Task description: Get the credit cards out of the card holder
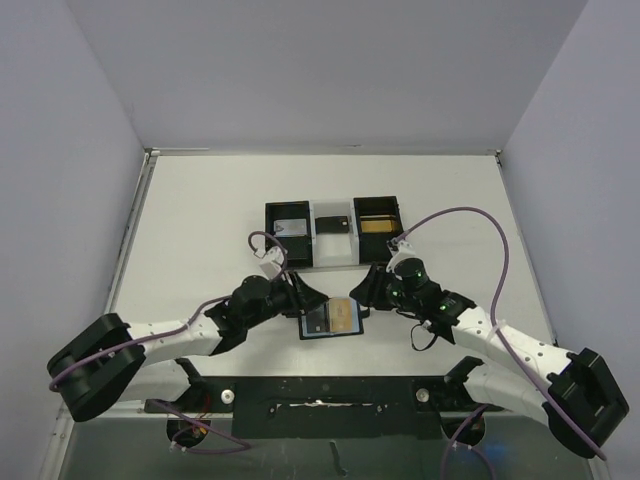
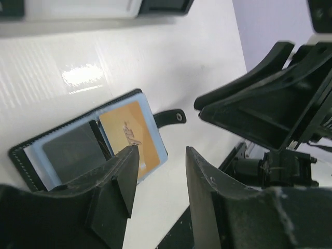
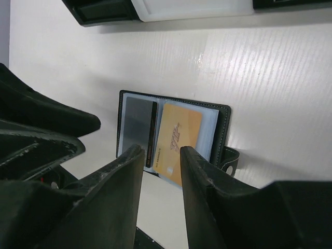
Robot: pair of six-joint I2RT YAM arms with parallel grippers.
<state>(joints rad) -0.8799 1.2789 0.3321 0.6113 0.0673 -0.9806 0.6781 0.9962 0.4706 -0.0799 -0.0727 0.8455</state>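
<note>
Hovering over the open card holder (image 1: 330, 337)

Top view: holder lies spread flat on the table (image 1: 200, 220), between both arms.
Left wrist: left gripper (image 2: 162, 153) part-open, empty.
Right wrist: right gripper (image 3: 162, 151) part-open above the pocketed gold credit card (image 3: 179, 135); contact unclear, probably none.

Blk card holder (image 3: 225, 123), pale stitching round edge, blue-grey pockets inside. In it: gold-tan card (image 3: 176, 142) w/ small dark logo; grey card (image 3: 134, 124), dull. White table (image 1: 200, 230), faint ribbed lines. Blk boxes (image 1: 290, 252).
</note>
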